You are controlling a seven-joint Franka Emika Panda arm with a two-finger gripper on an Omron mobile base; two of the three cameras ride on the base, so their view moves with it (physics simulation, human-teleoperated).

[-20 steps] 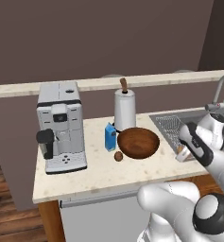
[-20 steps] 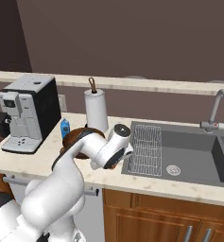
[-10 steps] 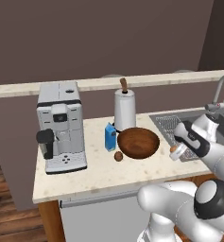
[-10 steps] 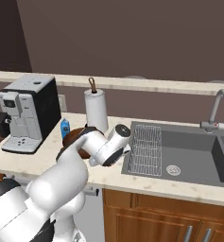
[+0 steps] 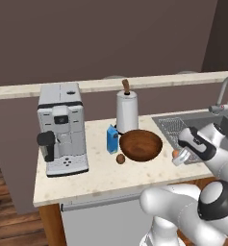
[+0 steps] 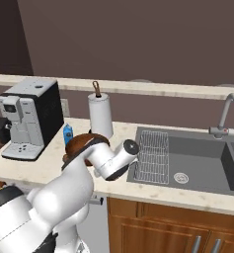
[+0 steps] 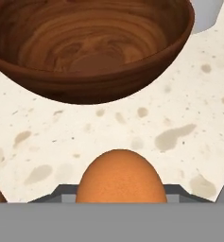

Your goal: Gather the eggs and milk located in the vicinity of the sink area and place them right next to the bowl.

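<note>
Bowl (image 5: 140, 144) and milk (image 5: 112, 139) sit on speckled cream counter (image 5: 96, 175), brown wall (image 5: 110, 38) behind.

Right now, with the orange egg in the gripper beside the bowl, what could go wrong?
The orange egg is round; set down on the flat counter, it may roll. The bowl sits directly ahead, so pushing forward could knock it. The gripper works near the sink edge; a drop could send the egg in.
</note>
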